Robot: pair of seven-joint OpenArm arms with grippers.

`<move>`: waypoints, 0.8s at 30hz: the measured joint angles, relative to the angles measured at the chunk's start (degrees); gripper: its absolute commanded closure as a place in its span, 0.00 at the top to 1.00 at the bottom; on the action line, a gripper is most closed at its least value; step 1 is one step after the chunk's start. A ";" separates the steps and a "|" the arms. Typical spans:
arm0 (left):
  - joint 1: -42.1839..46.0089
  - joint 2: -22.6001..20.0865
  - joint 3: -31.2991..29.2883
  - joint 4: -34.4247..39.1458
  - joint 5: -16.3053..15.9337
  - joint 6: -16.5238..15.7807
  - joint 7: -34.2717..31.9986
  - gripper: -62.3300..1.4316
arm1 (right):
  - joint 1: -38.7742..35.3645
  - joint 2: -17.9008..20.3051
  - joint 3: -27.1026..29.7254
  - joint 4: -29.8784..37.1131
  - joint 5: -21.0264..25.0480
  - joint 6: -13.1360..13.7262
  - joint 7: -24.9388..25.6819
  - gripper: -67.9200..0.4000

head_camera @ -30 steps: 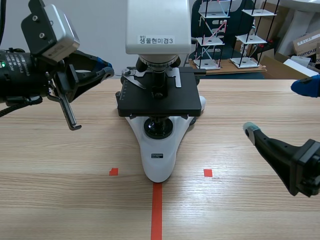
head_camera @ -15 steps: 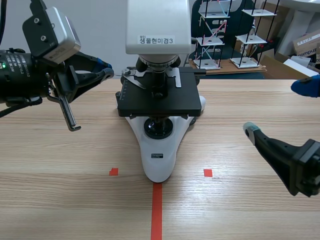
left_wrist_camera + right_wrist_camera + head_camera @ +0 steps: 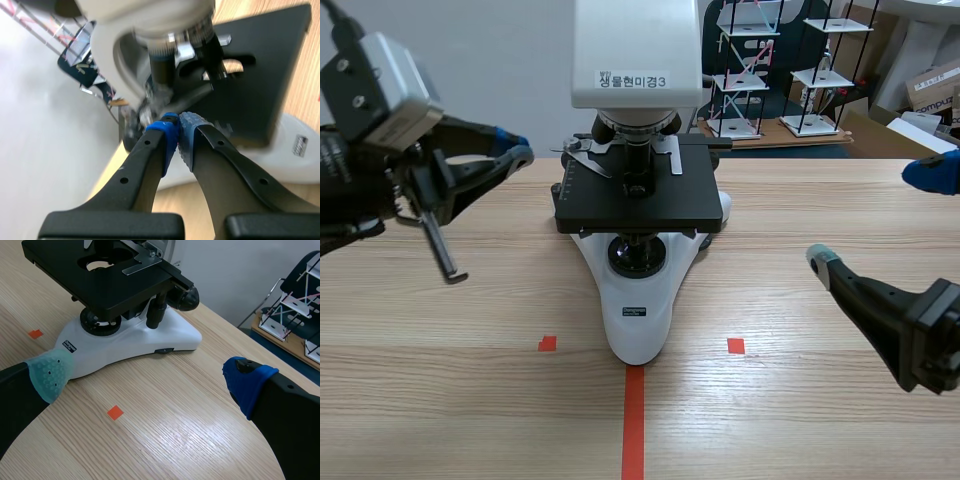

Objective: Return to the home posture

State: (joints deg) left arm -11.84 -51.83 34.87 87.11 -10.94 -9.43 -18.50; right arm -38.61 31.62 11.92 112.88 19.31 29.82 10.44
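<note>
Left gripper (image 3: 517, 152) has backed off sideways from the microscope (image 3: 638, 300) since a second ago; now it hangs raised, near the left edge of the black stage (image 3: 640, 200), not touching it; its blue pads (image 3: 187, 135) are pressed together, nothing visible between them; right gripper (image 3: 875, 215) hasn't budged, sitting low over the table (image 3: 470, 400), well right of the microscope, fingers spread wide; a white rack (image 3: 750, 80) stands behind the table.
</note>
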 measured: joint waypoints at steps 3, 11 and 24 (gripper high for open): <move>8.66 -1.92 -6.08 0.00 0.04 0.66 -4.55 0.40 | 0.00 0.00 0.00 0.00 0.02 0.00 0.02 1.00; 31.15 0.50 -25.00 1.31 -8.94 0.85 -9.20 0.82 | 0.00 0.00 0.00 0.00 0.00 0.00 0.00 1.00; 58.60 16.61 -45.03 14.60 -3.93 0.85 -12.44 0.92 | 0.00 0.00 0.00 0.00 0.00 0.00 0.02 1.00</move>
State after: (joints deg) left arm 46.76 -35.22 -10.15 101.71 -14.87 -8.58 -30.94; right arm -38.61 31.62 11.92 112.88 19.31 29.82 10.46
